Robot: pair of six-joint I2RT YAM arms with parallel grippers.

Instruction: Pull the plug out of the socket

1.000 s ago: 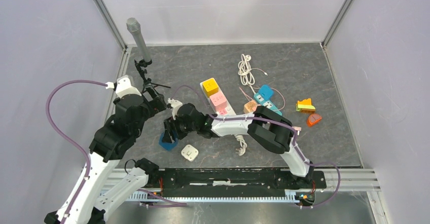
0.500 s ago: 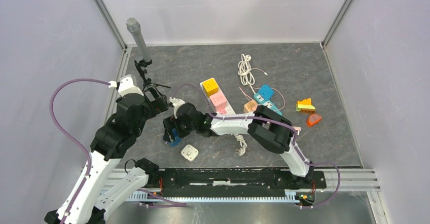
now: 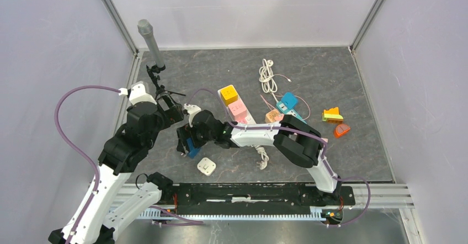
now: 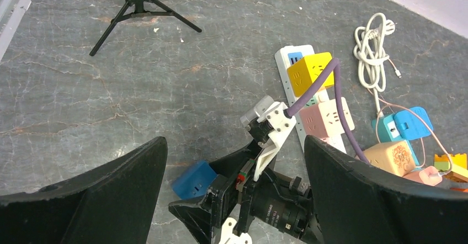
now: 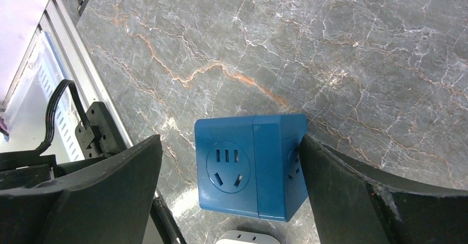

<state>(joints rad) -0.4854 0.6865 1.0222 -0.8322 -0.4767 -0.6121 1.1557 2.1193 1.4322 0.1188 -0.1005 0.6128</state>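
At left centre of the top view, your right fingers (image 5: 342, 183) stand spread around the blue socket cube (image 5: 251, 166), one touching; it looks light, rigid and slick, so pinch opposite flat faces, while your left fingers (image 4: 110, 183) gape empty.

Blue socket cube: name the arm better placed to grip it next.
Right. The right gripper brackets the blue socket cube, with one finger touching its side. The left gripper hangs open higher up, holding nothing.
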